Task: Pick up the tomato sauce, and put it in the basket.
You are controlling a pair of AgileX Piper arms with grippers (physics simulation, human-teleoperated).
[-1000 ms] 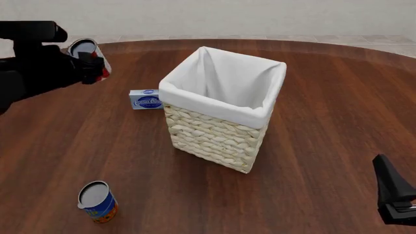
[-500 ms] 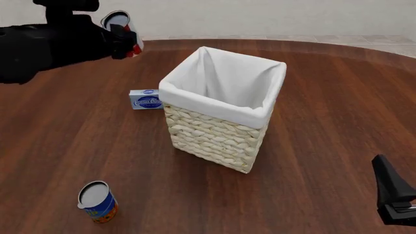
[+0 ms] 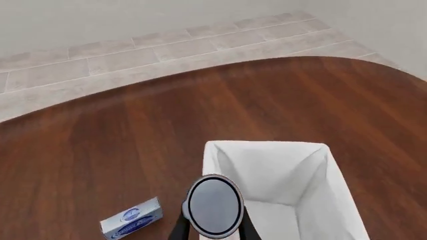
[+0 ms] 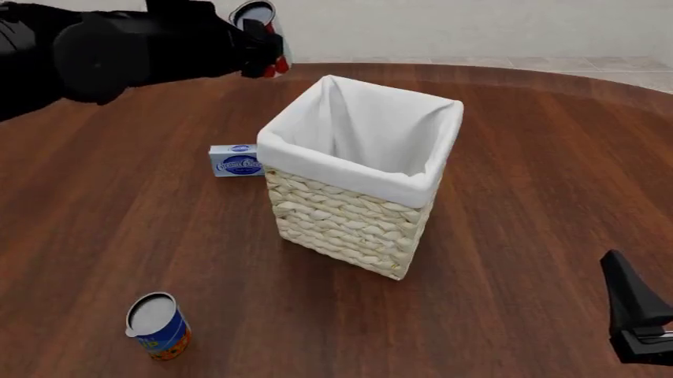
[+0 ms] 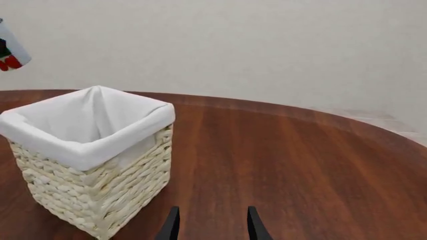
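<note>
The tomato sauce (image 4: 257,14) is a small can with a silver top and red on its label. My left gripper (image 4: 265,46) is shut on it and holds it high in the air, just beyond the far left corner of the basket (image 4: 347,169). In the left wrist view the can's top (image 3: 213,205) hangs over the basket's white-lined rim (image 3: 267,146). The can also shows at the edge of the right wrist view (image 5: 8,52), above the basket (image 5: 87,150). My right gripper (image 5: 212,227) is open and empty, low at the table's near right (image 4: 636,315).
A blue-and-orange can (image 4: 158,325) stands at the near left of the brown wooden table. A small blue-and-white box (image 4: 236,161) lies against the basket's left side and also shows in the left wrist view (image 3: 131,218). The table's rounded far edge (image 4: 505,69) lies behind the basket.
My left arm has carried the tomato sauce up and to the right, from the far left of the table to the basket's far left corner. The right arm has not moved.
</note>
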